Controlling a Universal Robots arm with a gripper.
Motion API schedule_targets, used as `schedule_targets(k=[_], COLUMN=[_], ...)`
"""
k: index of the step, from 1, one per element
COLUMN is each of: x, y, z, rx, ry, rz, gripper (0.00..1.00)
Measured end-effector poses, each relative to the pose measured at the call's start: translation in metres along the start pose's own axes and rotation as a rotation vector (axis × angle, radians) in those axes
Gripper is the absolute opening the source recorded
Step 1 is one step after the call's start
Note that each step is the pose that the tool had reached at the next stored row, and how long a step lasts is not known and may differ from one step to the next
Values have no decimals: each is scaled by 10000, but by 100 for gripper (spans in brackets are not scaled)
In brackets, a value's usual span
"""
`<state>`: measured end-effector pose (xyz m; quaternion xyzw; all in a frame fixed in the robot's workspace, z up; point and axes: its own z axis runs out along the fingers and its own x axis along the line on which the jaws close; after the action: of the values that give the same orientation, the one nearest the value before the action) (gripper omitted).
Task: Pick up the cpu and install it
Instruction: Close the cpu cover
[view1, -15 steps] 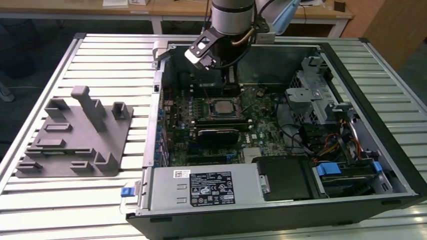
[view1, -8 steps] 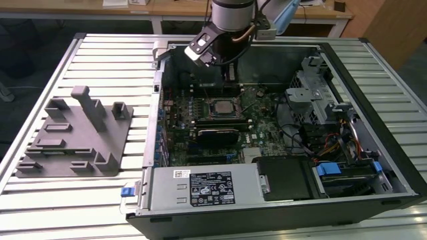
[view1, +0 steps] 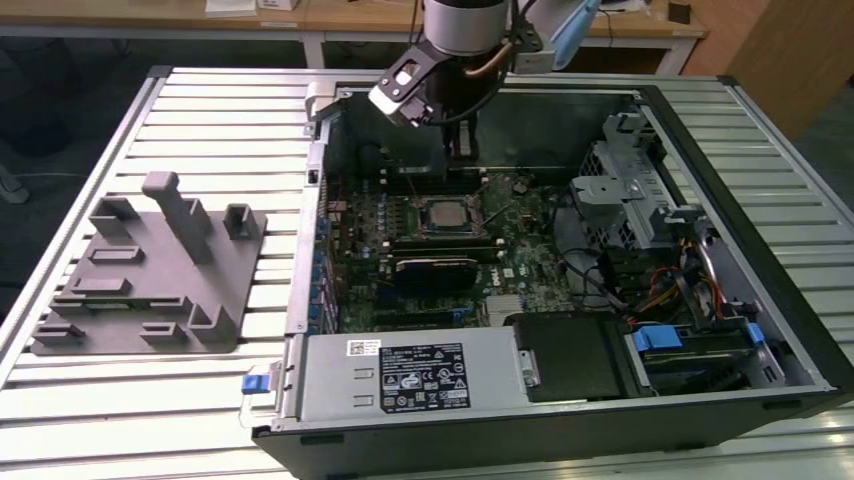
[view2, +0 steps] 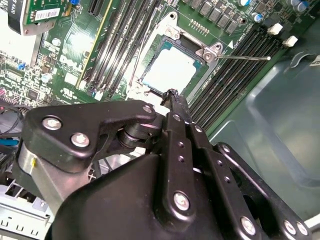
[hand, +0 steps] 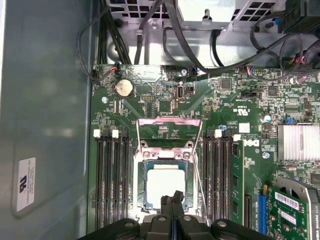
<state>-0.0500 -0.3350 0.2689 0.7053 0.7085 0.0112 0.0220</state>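
Observation:
The cpu (hand: 164, 182), a pale silver-grey square chip, lies flat in the motherboard socket (hand: 141, 176), whose metal load plate (hand: 170, 121) is swung open. It shows as a pale square (view2: 172, 67) in the second wrist view and sits mid-board (view1: 447, 213) in the exterior view. My gripper (hand: 172, 199) hangs just above the chip's edge, fingers pressed together with nothing between them. Its black fingertips (view2: 172, 94) end short of the chip. In the exterior view the gripper (view1: 461, 155) reaches down into the open computer case, behind the socket.
Memory slots (hand: 112, 175) flank the socket on both sides. A thin socket lever (view2: 245, 58) sticks out sideways. A finned heatsink (hand: 298, 142), an expansion card (hand: 292, 205), the power supply (view1: 407, 375) and drive cage (view1: 627, 190) crowd the case. A grey plastic tray (view1: 147, 270) lies outside on the exterior view's left.

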Motion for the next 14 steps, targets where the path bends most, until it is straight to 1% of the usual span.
schedule_targets(k=[3, 8, 11, 14], x=[0, -1, -1, -1], y=[1, 4, 8, 41], z=[-24, -85, -85, -85], rx=[0, 0, -1, 1], ry=[0, 1, 2, -1], rz=[0, 0, -2, -1], gripper=[11, 11, 11, 11])
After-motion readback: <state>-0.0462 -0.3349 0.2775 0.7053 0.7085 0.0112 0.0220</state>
